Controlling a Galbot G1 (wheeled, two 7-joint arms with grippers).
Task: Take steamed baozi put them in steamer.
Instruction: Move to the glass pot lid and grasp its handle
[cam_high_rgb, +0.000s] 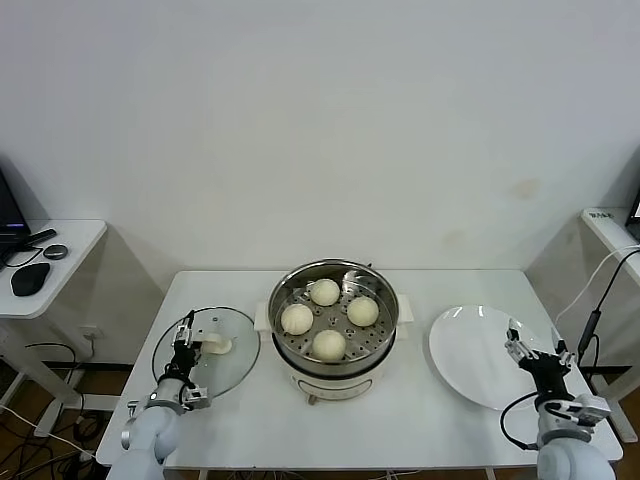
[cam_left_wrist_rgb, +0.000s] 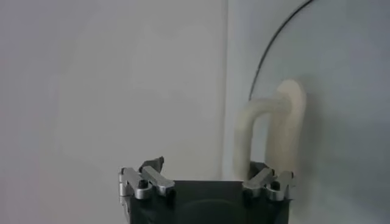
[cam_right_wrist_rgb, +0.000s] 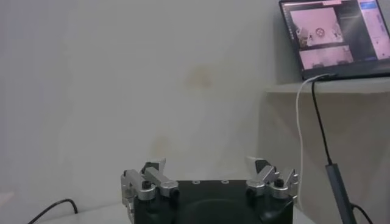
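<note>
Left gripper (cam_high_rgb: 186, 338) hovers with fingers apart over the glass lid (cam_high_rgb: 232, 362), astride its white handle (cam_left_wrist_rgb: 268, 131) but not clamped on it. 4 steamed baozi (cam_high_rgb: 329, 343) sit on the perforated tray inside the steamer (cam_high_rgb: 290, 355), centre of the white table (cam_high_rgb: 400, 430). Right gripper (cam_high_rgb: 532, 352) waits wide open at the white plate (cam_high_rgb: 465, 355). A plain pale wall stands behind. The right wrist view shows a lit laptop (cam_right_wrist_rgb: 335, 36) on a side shelf; only the head view shows the buns.

Plain white wall (cam_high_rgb: 320, 130) behind white counter (cam_high_rgb: 440, 400). Small side desk (cam_high_rgb: 60, 250) at left with mouse (cam_high_rgb: 30, 278); laptop (cam_right_wrist_rgb: 335, 36) on right shelf.
</note>
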